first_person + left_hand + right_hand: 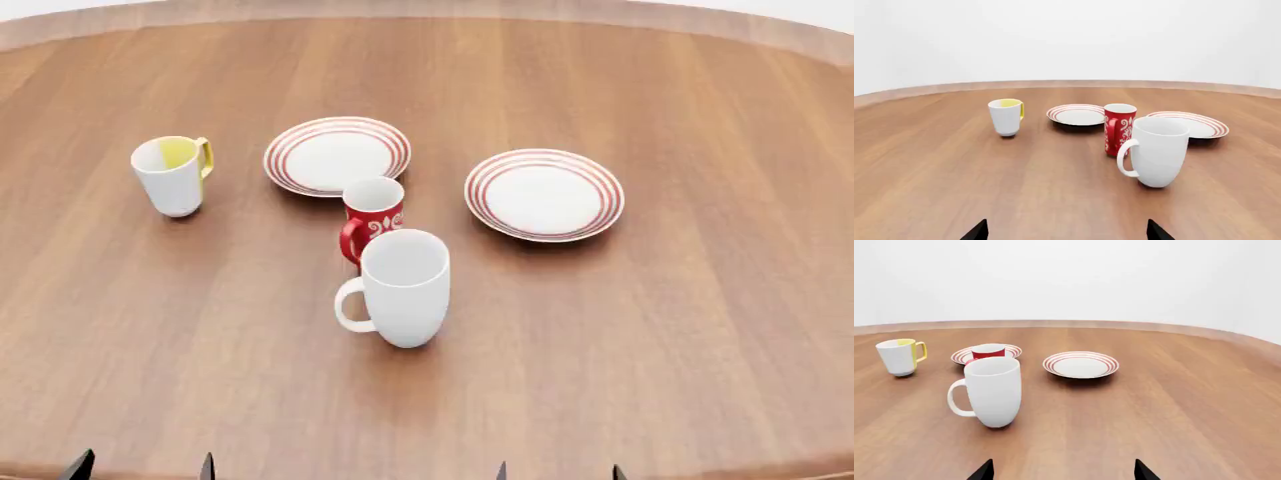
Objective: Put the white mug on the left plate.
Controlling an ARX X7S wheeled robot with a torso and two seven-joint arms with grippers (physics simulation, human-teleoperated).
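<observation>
The white mug point(402, 287) stands upright near the middle of the table, handle to the left; it also shows as the white mug point(1157, 151) and the white mug point(991, 391). The left plate point(336, 155), white with red rings, lies beyond it, seen too as the left plate point(1077, 114) and, partly hidden behind the red mug, the left plate point(962, 355). My left gripper point(140, 467) and right gripper point(558, 472) sit at the near table edge, both open and empty, well short of the mug. Only fingertips show: left gripper point(1066, 231), right gripper point(1062, 470).
A small red mug point(372, 217) stands between the white mug and the left plate. A white mug with yellow inside point(171, 174) stands at the left. A second ringed plate point(545, 194) lies to the right. The round wooden table point(694, 330) has a raised rim.
</observation>
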